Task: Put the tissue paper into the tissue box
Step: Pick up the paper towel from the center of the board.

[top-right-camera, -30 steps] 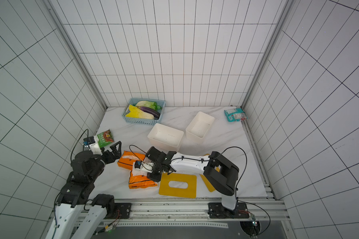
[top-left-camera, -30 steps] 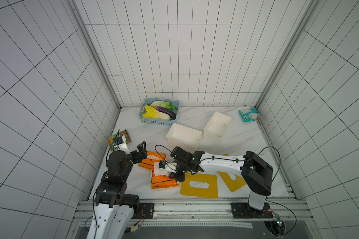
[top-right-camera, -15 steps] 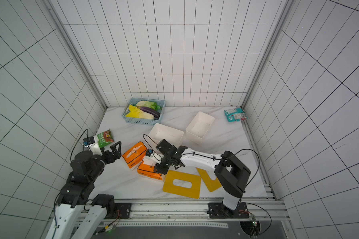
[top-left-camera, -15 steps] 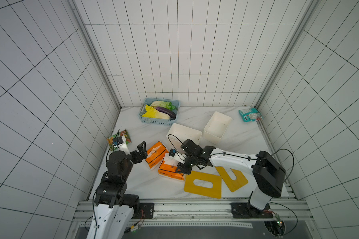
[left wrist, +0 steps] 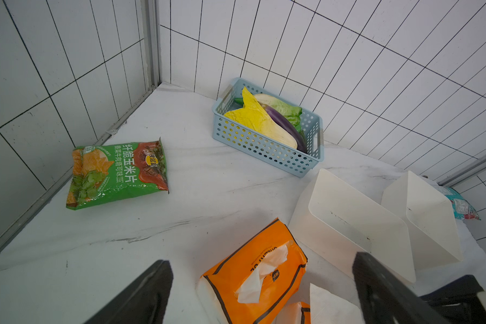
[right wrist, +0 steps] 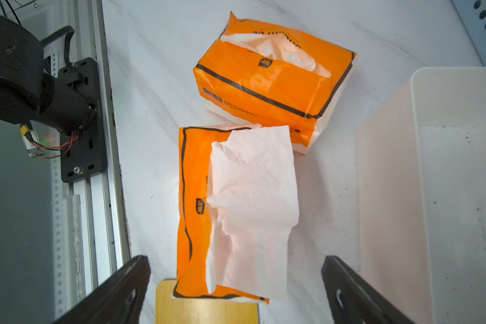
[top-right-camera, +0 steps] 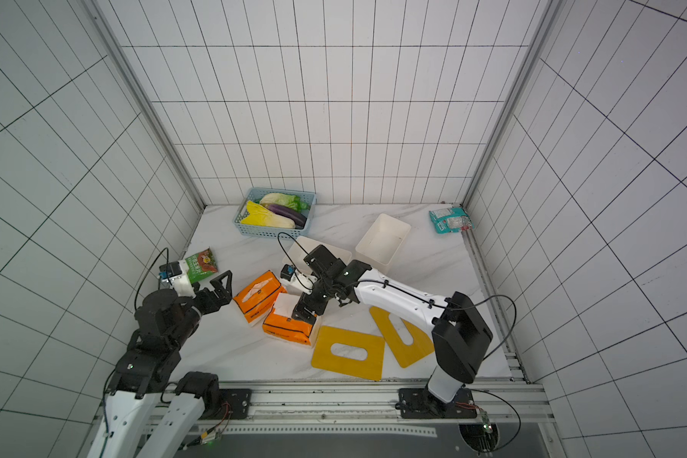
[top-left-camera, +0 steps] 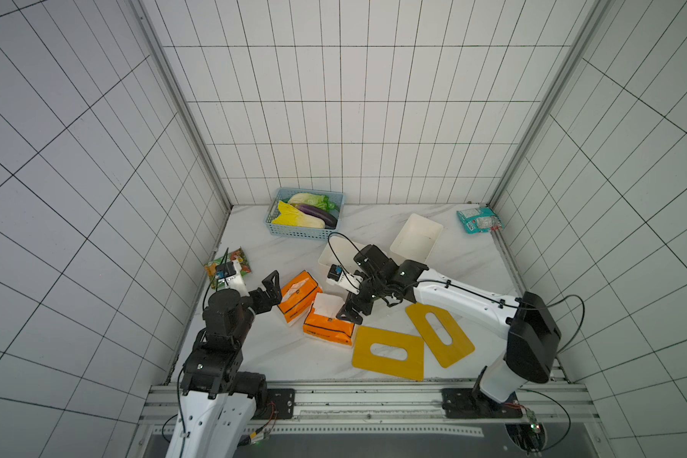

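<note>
Below the spread, empty jaws of my right gripper [right wrist: 235, 269] lies the orange plastic tissue pack [right wrist: 192, 196], long axis running ahead between them; the white plastic tissue box [right wrist: 387, 196] sits just outside one jaw. My left gripper [top-left-camera: 271, 279], likewise spread, is farther.

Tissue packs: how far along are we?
Done: nothing boxed; both white boxes are empty. In hand: nothing; right gripper hovers over the near orange pack, jaws open; left gripper open by the far pack. Left: both packs go into boxes.
</note>
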Motion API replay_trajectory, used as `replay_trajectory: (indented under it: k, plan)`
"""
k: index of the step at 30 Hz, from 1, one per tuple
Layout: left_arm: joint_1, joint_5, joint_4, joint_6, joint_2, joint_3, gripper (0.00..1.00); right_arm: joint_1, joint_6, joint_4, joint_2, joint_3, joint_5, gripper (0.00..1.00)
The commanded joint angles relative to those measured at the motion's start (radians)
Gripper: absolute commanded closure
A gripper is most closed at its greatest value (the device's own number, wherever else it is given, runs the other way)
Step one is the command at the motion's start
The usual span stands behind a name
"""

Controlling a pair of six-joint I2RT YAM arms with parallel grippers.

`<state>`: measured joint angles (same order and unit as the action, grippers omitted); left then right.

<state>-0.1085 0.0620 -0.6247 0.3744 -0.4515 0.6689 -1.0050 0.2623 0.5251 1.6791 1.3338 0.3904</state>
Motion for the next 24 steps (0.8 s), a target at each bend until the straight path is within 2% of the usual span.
replay_trajectory:
  k: [1,14,24]
  plan:
    - [0.004,0.008,0.016,-0.005,0.010,-0.012,0.01,0.015,0.058,0.116,0.077,0.082,0.059,0.01]
    - [0.004,0.002,0.016,-0.005,0.010,-0.012,0.02,0.058,0.051,0.178,0.241,0.191,0.184,0.01]
    - [0.004,-0.003,0.016,-0.007,0.005,-0.010,0.02,0.055,0.052,0.177,0.277,0.177,0.187,0.01]
